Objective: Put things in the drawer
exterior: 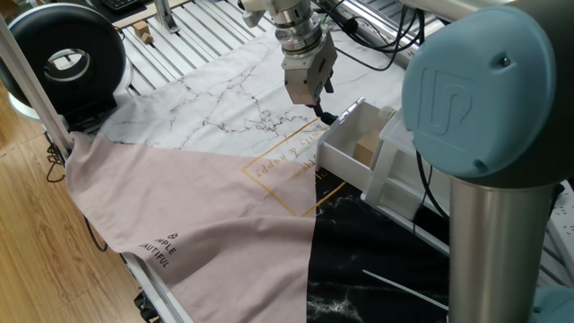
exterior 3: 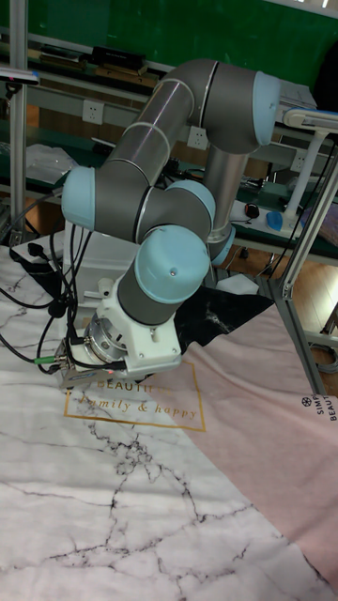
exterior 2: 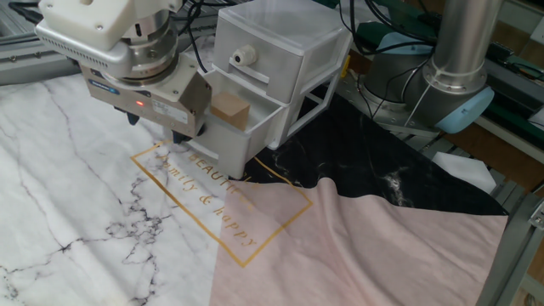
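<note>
The white drawer [exterior: 345, 144] [exterior 2: 223, 140] stands pulled out of the lower slot of its white cabinet [exterior 2: 285, 51]. The light-tan wooden cube [exterior: 365, 151] [exterior 2: 229, 109] lies inside the drawer. My gripper [exterior: 317, 109] [exterior 2: 167, 134] points down at the drawer's front, right against the small black knob [exterior: 328, 117]. Its body covers the tips in the other fixed view, and the arm hides them in the tall view, where the gripper [exterior 3: 75, 368] sits low at the left. I cannot make out whether the fingers clasp the knob.
A marble-print sheet [exterior 2: 76, 212] and a pink cloth [exterior: 197, 211] cover the table. The cabinet's upper drawer [exterior 2: 255, 64] is closed. A black round device [exterior: 63, 58] stands at the table's far corner, and cables trail behind the arm [exterior: 377, 45].
</note>
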You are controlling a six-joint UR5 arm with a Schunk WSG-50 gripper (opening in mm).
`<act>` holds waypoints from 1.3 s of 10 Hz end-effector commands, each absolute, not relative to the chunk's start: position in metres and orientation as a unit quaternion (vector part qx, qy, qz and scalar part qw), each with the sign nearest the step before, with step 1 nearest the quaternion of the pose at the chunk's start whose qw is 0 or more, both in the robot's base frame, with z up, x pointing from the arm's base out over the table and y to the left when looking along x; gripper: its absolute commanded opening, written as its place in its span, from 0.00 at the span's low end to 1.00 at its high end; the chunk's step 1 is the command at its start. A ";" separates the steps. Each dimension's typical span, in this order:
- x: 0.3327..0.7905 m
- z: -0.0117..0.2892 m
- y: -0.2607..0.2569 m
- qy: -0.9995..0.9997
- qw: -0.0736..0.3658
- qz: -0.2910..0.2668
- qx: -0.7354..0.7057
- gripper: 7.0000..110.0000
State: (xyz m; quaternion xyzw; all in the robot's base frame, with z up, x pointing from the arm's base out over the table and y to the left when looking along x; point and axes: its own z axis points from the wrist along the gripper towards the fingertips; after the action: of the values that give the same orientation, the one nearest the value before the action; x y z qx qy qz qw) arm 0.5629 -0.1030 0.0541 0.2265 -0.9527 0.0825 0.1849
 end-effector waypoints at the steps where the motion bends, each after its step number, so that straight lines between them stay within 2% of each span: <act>1: 0.558 0.056 -0.102 -0.953 0.195 0.078 0.219 0.57; 13: 0.546 0.059 -0.104 -0.949 0.227 0.076 0.206 0.57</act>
State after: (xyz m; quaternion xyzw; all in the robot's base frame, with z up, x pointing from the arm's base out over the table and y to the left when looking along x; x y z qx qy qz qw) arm 0.5475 -0.1061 0.0589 0.2111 -0.9482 0.0818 0.2227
